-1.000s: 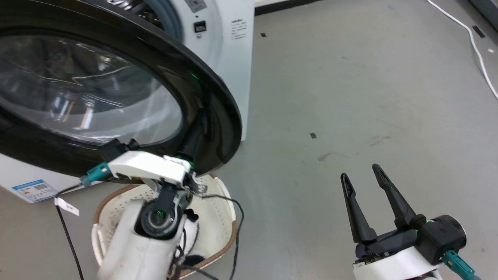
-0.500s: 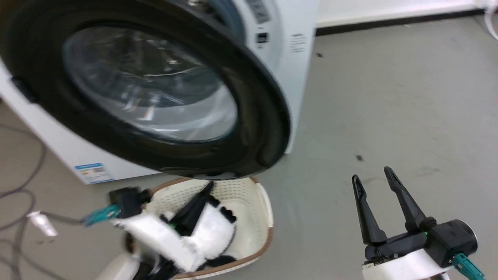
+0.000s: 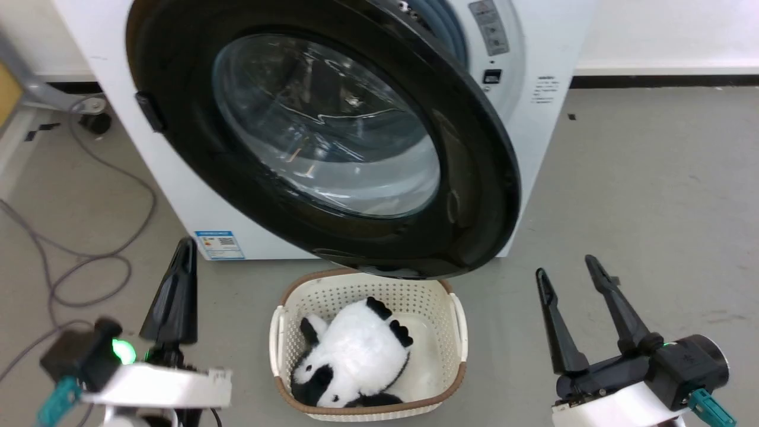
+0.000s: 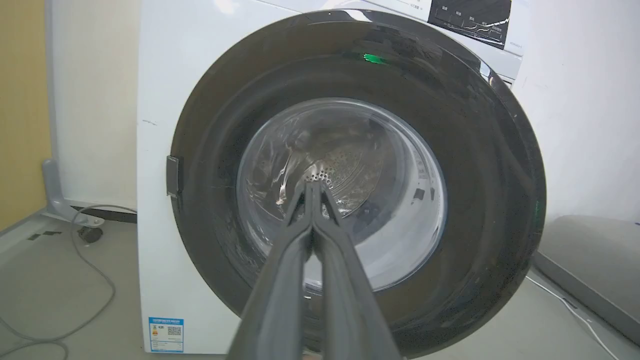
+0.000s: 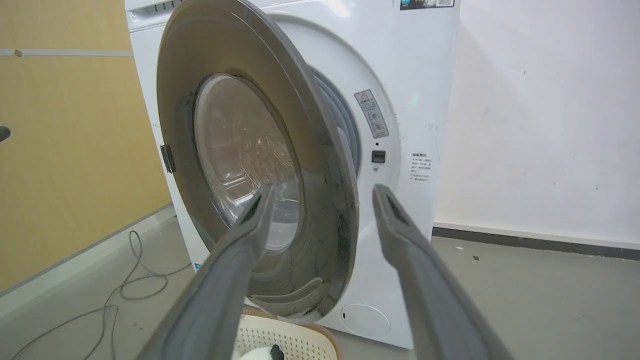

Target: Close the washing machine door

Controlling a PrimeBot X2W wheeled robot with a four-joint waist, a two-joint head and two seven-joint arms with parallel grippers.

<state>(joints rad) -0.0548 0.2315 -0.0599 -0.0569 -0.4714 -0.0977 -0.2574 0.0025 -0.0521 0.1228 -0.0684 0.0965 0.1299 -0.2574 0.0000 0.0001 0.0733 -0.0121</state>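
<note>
Washing machine door (image 3: 474, 178) hangs partly open above the basket (image 3: 332, 296).

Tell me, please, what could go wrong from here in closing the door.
The washing machine door stands ajar; a weak push may not latch it. The left gripper, fingers shut, aims at its glass bowl and might slip. The basket below its lower rim could get knocked.
</note>
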